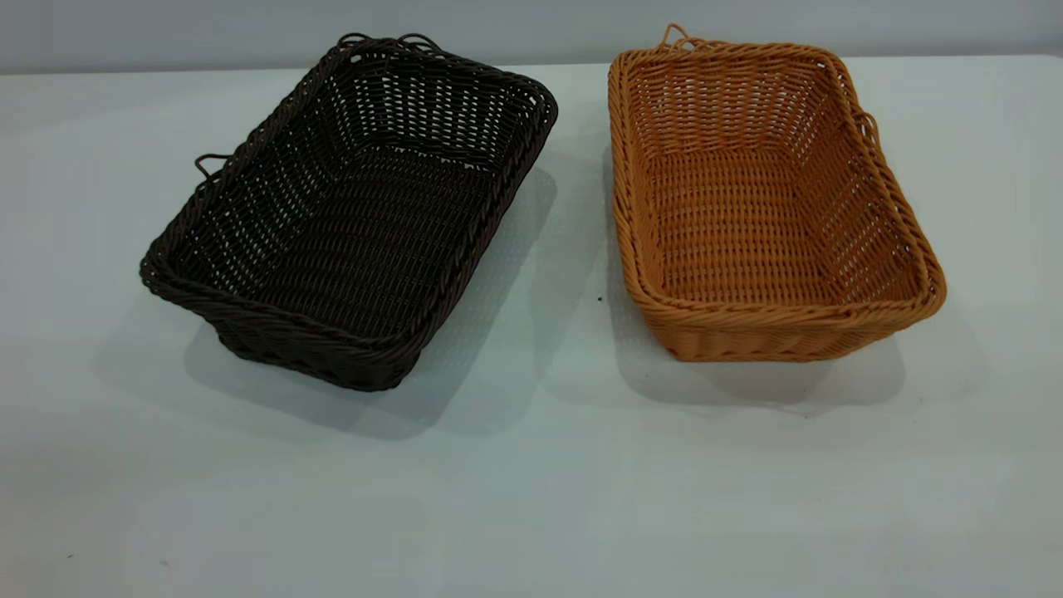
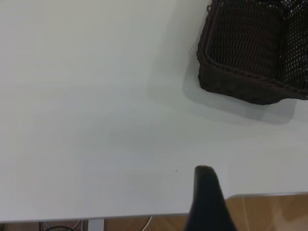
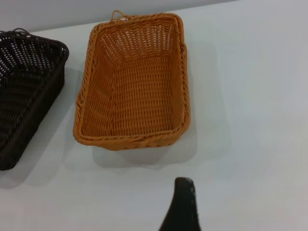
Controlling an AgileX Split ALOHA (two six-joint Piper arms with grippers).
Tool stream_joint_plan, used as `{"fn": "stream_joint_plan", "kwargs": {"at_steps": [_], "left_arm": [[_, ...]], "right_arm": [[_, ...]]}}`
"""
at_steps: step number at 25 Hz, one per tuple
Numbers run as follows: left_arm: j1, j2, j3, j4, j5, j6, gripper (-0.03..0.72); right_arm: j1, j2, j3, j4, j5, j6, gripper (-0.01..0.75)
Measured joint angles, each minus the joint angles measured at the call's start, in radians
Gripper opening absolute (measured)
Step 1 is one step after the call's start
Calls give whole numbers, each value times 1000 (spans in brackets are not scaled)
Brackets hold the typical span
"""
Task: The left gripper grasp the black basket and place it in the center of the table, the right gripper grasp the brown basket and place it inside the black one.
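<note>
The black basket (image 1: 349,224) stands on the left half of the table (image 1: 531,498), turned at an angle. The brown basket (image 1: 764,208) stands to its right, a gap between them. Both are empty and upright. Neither gripper shows in the exterior view. In the left wrist view only a black tip of my left gripper (image 2: 204,192) shows, near the table's edge and well away from the black basket (image 2: 250,62). In the right wrist view a black tip of my right gripper (image 3: 185,202) shows above bare table, short of the brown basket (image 3: 134,86); the black basket (image 3: 24,96) lies beside it.
The table's edge (image 2: 144,216) and brown floor (image 2: 269,211) beyond it show in the left wrist view. A pale wall (image 1: 531,25) runs behind the table. A broad stretch of bare tabletop lies in front of both baskets.
</note>
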Motion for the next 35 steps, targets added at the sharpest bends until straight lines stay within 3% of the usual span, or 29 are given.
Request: {"fn": "stream_joint_plan", "kwargs": {"at_steps": [29,35], "left_arm": [[0,0,0,1,0,0,453],[0,184,-24,1,-21,0,459]], "right_arm": [[0,0,0,0,0,27,565],[0,168,-4,65,-5,27,603]]}}
